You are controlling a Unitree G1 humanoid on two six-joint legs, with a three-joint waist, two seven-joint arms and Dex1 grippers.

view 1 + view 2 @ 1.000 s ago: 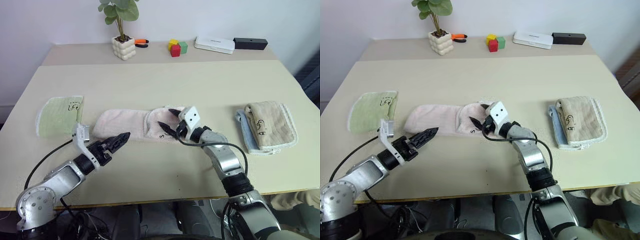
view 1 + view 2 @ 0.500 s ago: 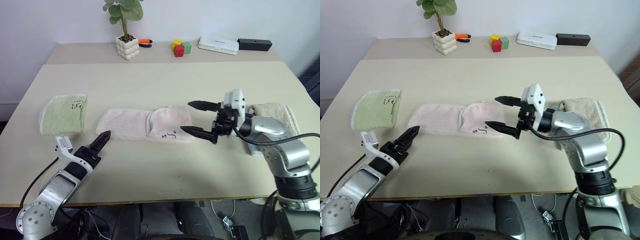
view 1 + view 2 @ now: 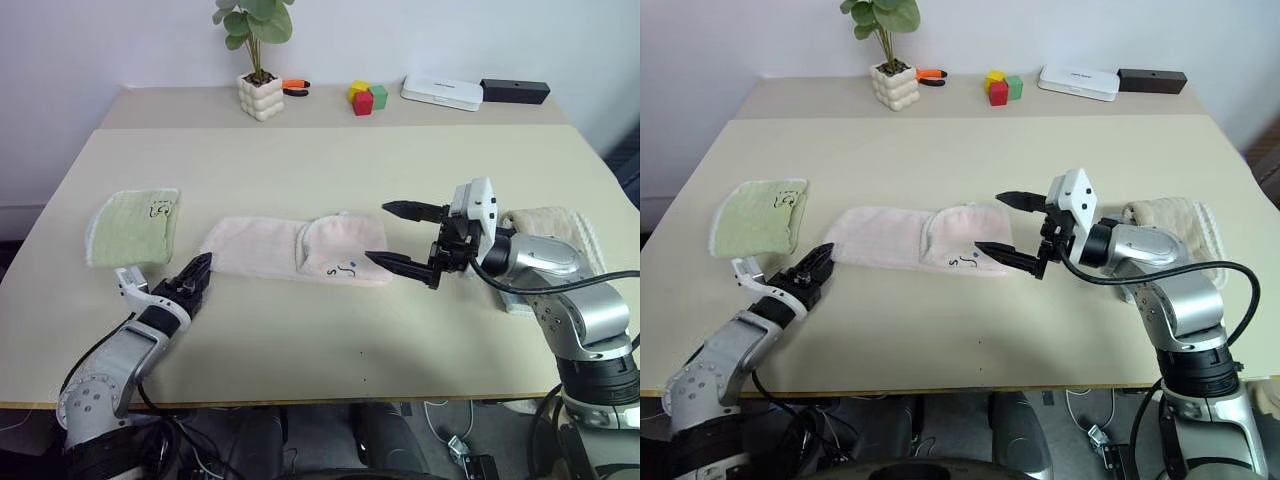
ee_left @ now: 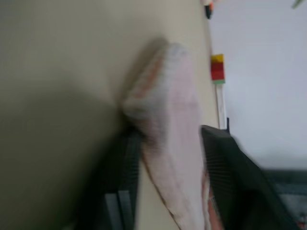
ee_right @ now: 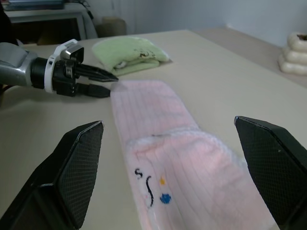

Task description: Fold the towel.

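Lying flat, the towel (image 3: 295, 249) stretches between left pincer (image 3: 196, 279) and right pincer (image 3: 400, 236).

So the pale pink fluffy terry towel (image 5: 160, 153) is lying stretched out on the beige tabletop (image 5: 201, 67), with its near end folded over and showing a small dark embroidered squiggle plus tiny orange and blue dots. The right gripper's two black textured fingers (image 5: 79, 163) are sitting wide apart on either side of it, not touching it. At the far end, the left gripper (image 5: 98, 84) is reaching in, its slim black fingertips right at the towel's corner. A light green folded towel (image 5: 129, 53) is lying just behind it, and a bumpy cream pot (image 5: 295, 53) is standing near the table's edge.
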